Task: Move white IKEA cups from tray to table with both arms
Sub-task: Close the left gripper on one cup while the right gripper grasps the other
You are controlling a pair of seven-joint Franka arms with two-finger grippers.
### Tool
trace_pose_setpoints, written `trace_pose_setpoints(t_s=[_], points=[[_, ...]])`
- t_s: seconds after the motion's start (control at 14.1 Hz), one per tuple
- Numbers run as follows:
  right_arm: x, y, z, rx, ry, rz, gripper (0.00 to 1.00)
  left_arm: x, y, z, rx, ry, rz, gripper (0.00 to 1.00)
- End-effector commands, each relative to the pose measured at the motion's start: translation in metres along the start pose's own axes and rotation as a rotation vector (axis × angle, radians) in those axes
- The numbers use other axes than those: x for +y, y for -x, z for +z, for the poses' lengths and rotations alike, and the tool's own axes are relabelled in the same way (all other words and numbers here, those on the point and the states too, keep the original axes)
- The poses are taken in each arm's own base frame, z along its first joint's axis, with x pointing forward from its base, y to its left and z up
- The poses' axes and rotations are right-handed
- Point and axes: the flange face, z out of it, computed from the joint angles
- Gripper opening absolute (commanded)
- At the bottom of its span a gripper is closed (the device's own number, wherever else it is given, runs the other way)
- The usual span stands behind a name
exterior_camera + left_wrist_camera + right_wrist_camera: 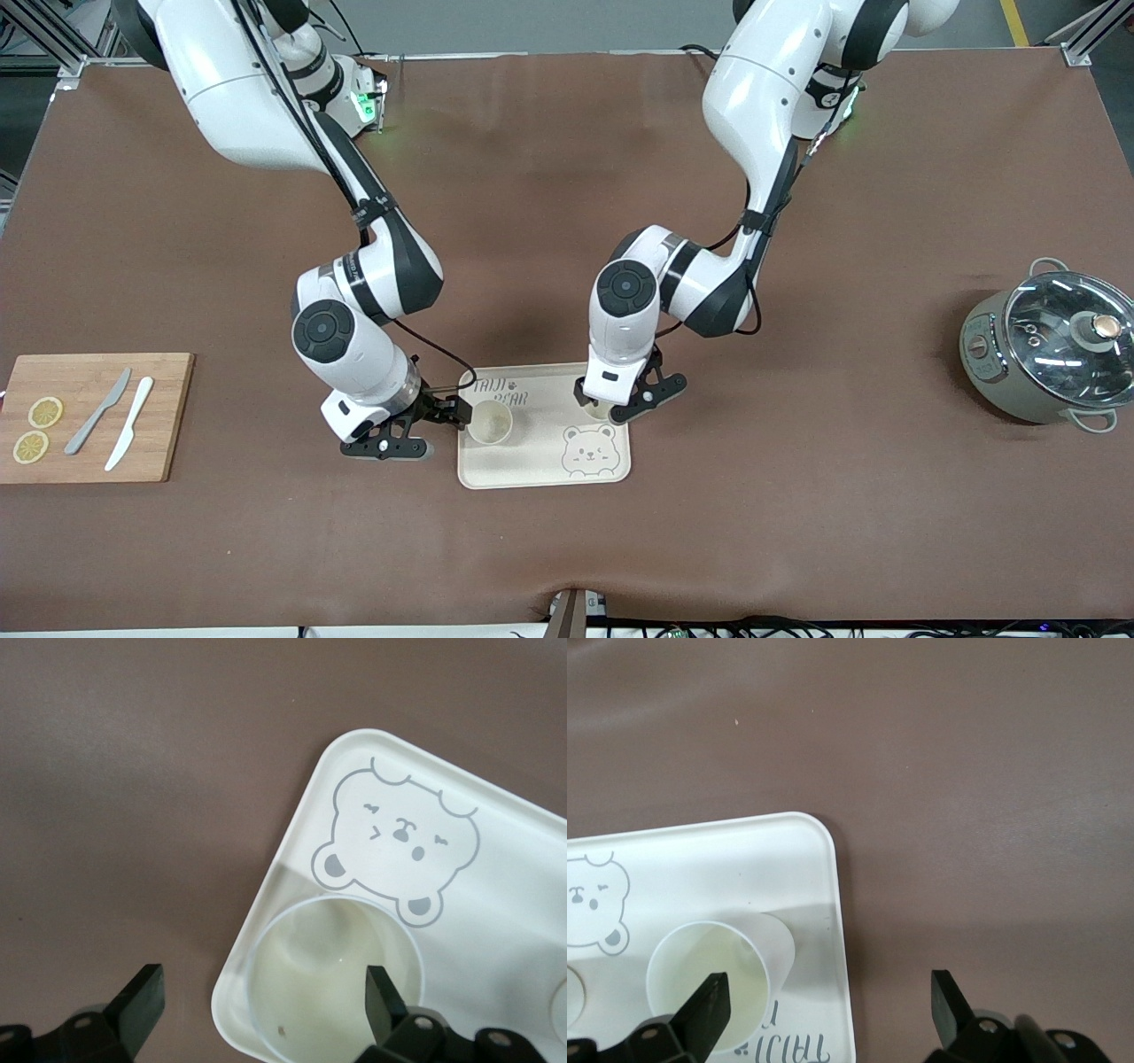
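Note:
Two white IKEA cups stand upright on the bear-printed tray [532,461]. One cup [490,422] is at the tray's edge toward the right arm's end, and the other cup [599,410] is at the edge toward the left arm's end. My right gripper [461,415] is open well above the table beside the first cup. In the right wrist view, the gripper [828,1001] has one finger over the cup [713,988] and the other over the table. My left gripper [611,409] is open over the second cup [332,979]. In its wrist view, the gripper [264,997] straddles the cup's wall without gripping.
A wooden cutting board [89,416] with two lemon slices and two knives lies at the right arm's end. A grey pot with a glass lid [1050,350] stands at the left arm's end. Brown cloth covers the table.

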Motion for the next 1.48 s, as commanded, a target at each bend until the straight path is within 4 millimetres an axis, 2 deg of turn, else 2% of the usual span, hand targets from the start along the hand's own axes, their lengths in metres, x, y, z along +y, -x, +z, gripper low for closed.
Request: trace_pose_setpoints(t_s=[0.0,0.07,0.14,0.35,0.49,0.57,0.64,1.06,1.27,1.34,1.41], points=[[-0.015,0.005,0.018,0.022,0.014,0.017,1.00,0.004,-0.001,0.004,0.014,0.009,-0.021,1.00],[-0.016,0.006,0.025,0.028,0.010,0.017,1.00,0.004,-0.001,0.006,0.015,0.010,-0.028,1.00],[-0.016,0.006,0.029,0.029,0.009,0.016,1.00,0.005,-0.001,0.007,0.019,0.018,-0.045,0.91],[-0.019,0.010,0.040,0.025,0.008,0.011,1.00,0.007,-0.001,0.009,0.025,0.036,-0.071,0.33],[-0.022,0.014,0.051,0.031,0.003,0.005,1.00,0.007,0.000,0.008,0.026,0.038,-0.078,0.10],[-0.024,0.015,0.056,0.038,-0.003,0.005,1.00,0.007,0.000,0.009,0.024,0.035,-0.080,0.04],[-0.028,0.017,0.059,0.045,-0.009,0.010,1.00,0.007,0.000,0.008,0.025,0.036,-0.080,0.00],[-0.034,0.024,0.072,0.040,-0.010,0.008,1.00,0.008,-0.006,-0.014,0.029,0.048,-0.087,0.00],[-0.034,0.024,0.072,0.042,-0.011,0.008,1.00,0.000,-0.018,-0.031,0.025,0.019,-0.094,0.00],[-0.034,0.024,0.072,0.042,-0.011,0.008,0.95,-0.002,-0.023,-0.041,0.030,0.018,-0.096,0.00],[-0.034,0.024,0.072,0.040,-0.011,0.009,0.73,-0.003,-0.025,-0.050,0.033,0.026,-0.096,0.00]])
